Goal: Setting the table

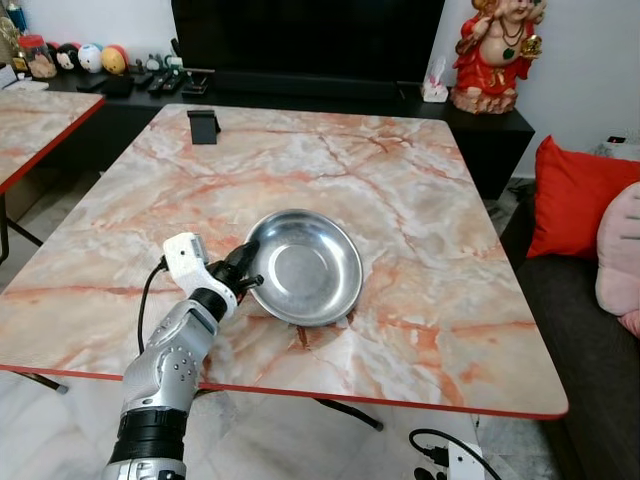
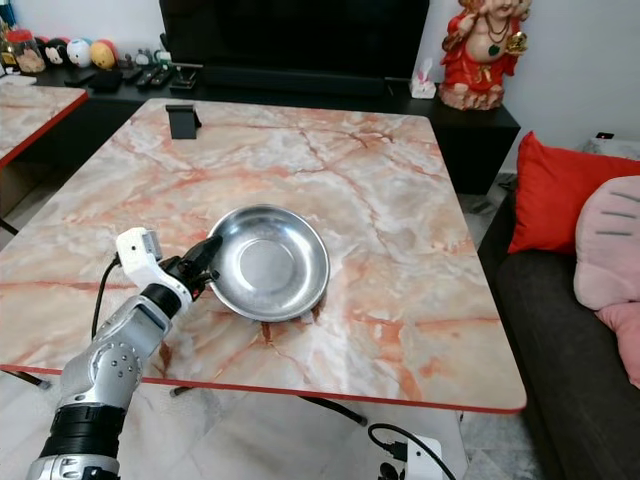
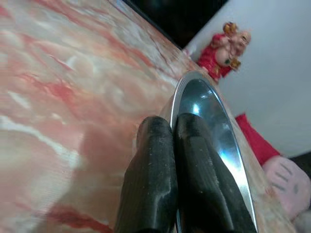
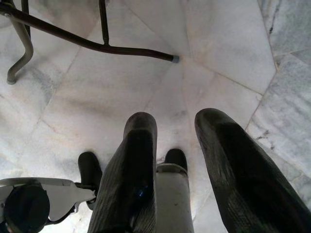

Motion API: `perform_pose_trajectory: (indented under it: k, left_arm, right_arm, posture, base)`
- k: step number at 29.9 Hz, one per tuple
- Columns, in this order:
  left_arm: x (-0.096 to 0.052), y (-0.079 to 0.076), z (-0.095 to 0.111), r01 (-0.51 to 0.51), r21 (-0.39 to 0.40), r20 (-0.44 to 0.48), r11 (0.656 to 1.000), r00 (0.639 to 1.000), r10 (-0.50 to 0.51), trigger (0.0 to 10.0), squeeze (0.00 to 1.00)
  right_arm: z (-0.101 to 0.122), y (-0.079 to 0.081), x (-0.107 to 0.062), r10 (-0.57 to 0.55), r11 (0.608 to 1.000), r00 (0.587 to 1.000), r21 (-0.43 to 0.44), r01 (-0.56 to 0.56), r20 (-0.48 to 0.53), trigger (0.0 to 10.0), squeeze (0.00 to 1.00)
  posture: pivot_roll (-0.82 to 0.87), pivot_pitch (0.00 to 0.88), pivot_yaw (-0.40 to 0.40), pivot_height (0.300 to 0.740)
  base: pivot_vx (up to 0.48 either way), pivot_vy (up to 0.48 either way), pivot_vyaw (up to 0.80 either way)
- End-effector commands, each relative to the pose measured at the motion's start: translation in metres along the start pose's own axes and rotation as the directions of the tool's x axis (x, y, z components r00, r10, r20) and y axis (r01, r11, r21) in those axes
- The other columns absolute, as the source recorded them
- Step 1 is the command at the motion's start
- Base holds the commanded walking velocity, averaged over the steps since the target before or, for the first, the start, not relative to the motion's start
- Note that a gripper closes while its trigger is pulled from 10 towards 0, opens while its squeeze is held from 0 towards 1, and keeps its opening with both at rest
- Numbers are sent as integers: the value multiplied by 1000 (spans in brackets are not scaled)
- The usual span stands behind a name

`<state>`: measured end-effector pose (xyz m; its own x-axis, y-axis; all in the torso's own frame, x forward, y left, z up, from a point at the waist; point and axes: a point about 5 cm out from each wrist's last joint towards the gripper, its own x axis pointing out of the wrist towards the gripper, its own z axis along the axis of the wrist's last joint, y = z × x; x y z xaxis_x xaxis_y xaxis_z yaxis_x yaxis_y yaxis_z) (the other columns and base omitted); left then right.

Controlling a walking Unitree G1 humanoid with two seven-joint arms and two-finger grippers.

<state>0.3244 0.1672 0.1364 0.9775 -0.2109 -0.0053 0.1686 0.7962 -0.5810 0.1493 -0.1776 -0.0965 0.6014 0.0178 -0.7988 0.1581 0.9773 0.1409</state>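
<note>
Step in hand — placement of the shallow round stainless-steel bowl (image 1: 305, 267) on the pink-and-orange marble-patterned table (image 1: 420, 200) with its red edge. The bowl is seen held above the table top, towards the near side and left of centre, upright, nothing inside it. It is judged to be still being carried, with setting down outstanding.

Left gripper (image 1: 244, 270) — held at the bowl's near-left rim. In the left wrist view the two black fingers (image 3: 194, 170) are seen pressed close together with the thin metal rim pinched between them, one inside the bowl, one outside.

Left arm — silver, reached forward and up from below the table edge, forearm angled towards the bowl, white wrist housing just beside the rim, black cable trailing from it.

Right gripper (image 4: 180, 145) — hung idle beside the body, pointed down at the pale marble floor (image 4: 218, 48); fingers apart, nothing held.

Next move, as judged — rim to be kept gripped and lowered towards the table without the light bowl being dragged or tipped.
</note>
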Motion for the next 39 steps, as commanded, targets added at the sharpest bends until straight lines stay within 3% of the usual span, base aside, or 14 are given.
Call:
perform_pose_trajectory:
  k: [1,11,21,39]
  left_arm:
    - [-3,0,0,-9,0,-11,1000,1000,9,10000,0]
    - [-9,15,-13,-122,25,-104,992,987,124,10000,0]
    - [-16,28,-22,-230,72,-193,970,951,240,10000,0]
    - [-24,27,-17,-234,143,-237,962,935,263,10000,0]
  right_arm:
    - [-1,-2,0,-3,1000,1000,-5,3,-8,10000,0]
    - [-1,-2,-1,2,1000,1000,-11,-2,-12,10000,0]
    - [-2,-2,-1,4,1000,1000,-10,-4,-15,10000,0]
    - [-1,-2,0,9,1000,1000,-14,-9,-18,10000,0]
  posture:
    - [64,0,-40,740]
    - [63,0,-41,740]
    - [62,0,-40,740]
    - [69,0,-41,740]
  base:
    - [0,0,0]
    - [0,0,0]
    - [0,0,0]
    - [0,0,0]
